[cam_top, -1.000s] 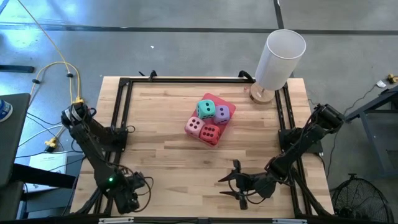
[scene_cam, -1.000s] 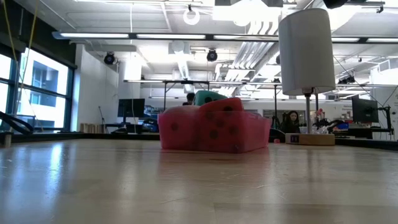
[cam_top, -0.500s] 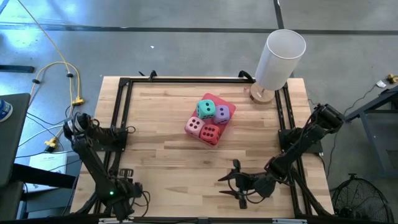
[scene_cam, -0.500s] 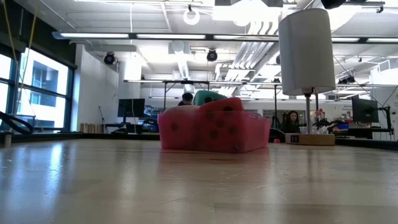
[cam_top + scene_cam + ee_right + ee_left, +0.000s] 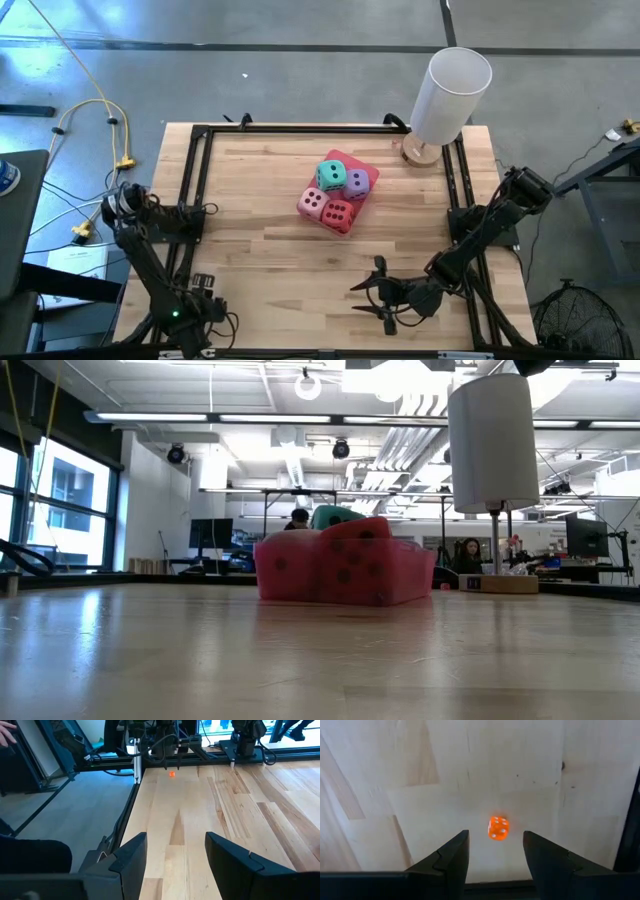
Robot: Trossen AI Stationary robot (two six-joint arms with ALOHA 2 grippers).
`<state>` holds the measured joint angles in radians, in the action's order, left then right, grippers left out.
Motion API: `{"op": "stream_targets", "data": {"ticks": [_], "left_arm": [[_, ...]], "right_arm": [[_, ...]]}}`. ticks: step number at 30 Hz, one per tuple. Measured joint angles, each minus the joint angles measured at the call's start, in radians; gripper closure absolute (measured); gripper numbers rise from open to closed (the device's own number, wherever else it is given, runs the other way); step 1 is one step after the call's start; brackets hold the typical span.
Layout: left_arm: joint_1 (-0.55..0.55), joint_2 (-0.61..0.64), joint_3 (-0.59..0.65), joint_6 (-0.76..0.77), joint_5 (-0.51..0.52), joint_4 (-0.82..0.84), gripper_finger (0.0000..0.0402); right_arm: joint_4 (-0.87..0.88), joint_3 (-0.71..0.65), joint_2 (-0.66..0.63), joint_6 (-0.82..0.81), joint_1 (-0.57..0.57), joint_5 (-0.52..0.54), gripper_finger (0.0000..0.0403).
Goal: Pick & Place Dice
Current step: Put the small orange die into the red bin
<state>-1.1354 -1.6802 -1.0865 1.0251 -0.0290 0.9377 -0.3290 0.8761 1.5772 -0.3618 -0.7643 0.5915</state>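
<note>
Four soft dice sit close together in an open pink box (image 5: 364, 170) at the table's middle: teal (image 5: 331, 175), purple (image 5: 356, 183), pale pink (image 5: 312, 203) and red (image 5: 338, 214). The low view shows them as one cluster (image 5: 340, 570). A tiny orange die (image 5: 498, 828) lies on the bare wood near the front left corner. My left gripper (image 5: 495, 837) hangs open over it, pointing down, with a finger on either side and clear of it. My right gripper (image 5: 375, 297) waits open near the front edge, and its wrist view shows the orange die (image 5: 171, 774) far off.
A white cylinder on a wooden base (image 5: 452, 88) stands at the back right corner. A black frame rail (image 5: 300, 130) runs round the table. Bare wood lies between the box and both grippers.
My left gripper has sunk toward the table and shifted a little toward the left edge, rolling about its own axis as it went. Its fingers have stayed apart. The dice in the box have not moved.
</note>
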Motion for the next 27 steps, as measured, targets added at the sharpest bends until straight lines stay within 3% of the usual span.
{"op": "stream_targets", "data": {"ticks": [5, 27], "left_arm": [[-0.023, 0.000, 0.000, 0.001, 0.057, -0.005, 0.0224], [-0.054, -0.002, 0.013, 0.044, 0.057, -0.032, 0.0224]], "right_arm": [[0.000, 0.000, 0.000, -0.001, 0.000, 0.000, 0.0211], [-0.004, 0.000, 0.000, -0.012, 0.000, 0.000, 0.0211]]}}
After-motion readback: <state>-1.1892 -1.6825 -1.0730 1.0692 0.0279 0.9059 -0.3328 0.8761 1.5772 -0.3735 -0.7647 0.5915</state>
